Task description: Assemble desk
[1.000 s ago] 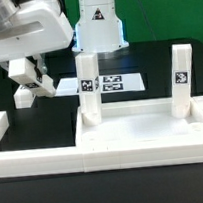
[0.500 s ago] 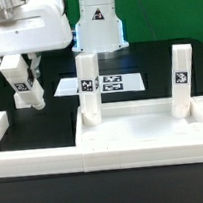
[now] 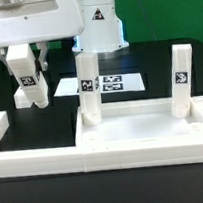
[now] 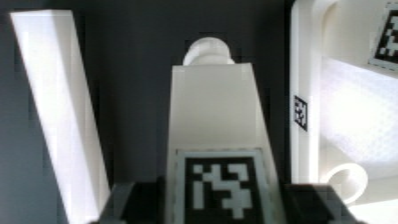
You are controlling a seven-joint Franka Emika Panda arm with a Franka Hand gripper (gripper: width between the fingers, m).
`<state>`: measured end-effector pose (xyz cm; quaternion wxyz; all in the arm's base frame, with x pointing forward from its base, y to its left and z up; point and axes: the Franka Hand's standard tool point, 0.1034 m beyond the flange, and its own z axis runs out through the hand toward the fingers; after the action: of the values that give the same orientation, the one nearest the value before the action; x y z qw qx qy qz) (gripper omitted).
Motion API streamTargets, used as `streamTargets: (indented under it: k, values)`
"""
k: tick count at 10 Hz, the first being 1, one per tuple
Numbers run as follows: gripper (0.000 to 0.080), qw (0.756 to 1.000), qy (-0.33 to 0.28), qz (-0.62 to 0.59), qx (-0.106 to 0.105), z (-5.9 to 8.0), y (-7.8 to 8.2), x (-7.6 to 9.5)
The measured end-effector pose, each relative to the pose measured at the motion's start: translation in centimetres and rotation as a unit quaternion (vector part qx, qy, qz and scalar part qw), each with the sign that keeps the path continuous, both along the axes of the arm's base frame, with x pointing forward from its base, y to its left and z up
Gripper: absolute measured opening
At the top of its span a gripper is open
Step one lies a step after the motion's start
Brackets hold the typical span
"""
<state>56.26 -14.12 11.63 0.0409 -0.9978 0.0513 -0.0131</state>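
Observation:
The white tabletop (image 3: 143, 138) lies upside down at the front of the exterior view, with two tagged legs standing in its sockets, one (image 3: 87, 89) near the middle and one (image 3: 181, 80) at the exterior view's right. My gripper (image 3: 29, 94) is at the exterior view's left, shut on a third white tagged leg (image 3: 28, 84), held tilted above the black table. In the wrist view that leg (image 4: 222, 130) runs out from between my fingers, its tag near them and its round peg at the far end. The tabletop's edge (image 4: 329, 120) shows beside it.
The marker board (image 3: 110, 85) lies flat behind the tabletop. A long white border rail (image 3: 24, 147) runs along the front at the exterior view's left and another shows in the wrist view (image 4: 54, 110). The robot's base (image 3: 100, 19) stands at the back.
My gripper has slightly raised the tilted leg it already held and turned it somewhat.

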Motion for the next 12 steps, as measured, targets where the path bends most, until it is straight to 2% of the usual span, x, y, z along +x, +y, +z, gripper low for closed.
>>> streamTargets:
  k: [1,2,3,4,5,7,10,12]
  values:
    - [0.0287,1.000,0.000,0.000,-0.001,0.1,0.2,0.2]
    - [0.0287,1.000,-0.010,0.019,-0.013,1.4,2.2,2.1]
    - [0.0287,0.999,-0.022,0.030,-0.013,2.4,5.0,4.0]
    - [0.0287,0.999,-0.028,0.037,-0.012,2.9,7.6,5.5]
    - [0.0287,0.999,-0.029,0.045,-0.010,2.8,8.9,5.8]
    - [0.0287,0.999,-0.028,0.043,-0.010,2.8,8.3,5.7]
    - [0.0287,0.999,-0.027,0.035,-0.009,2.8,8.7,5.7]
    - [0.0287,0.999,-0.033,0.007,0.002,3.1,14.3,6.3]
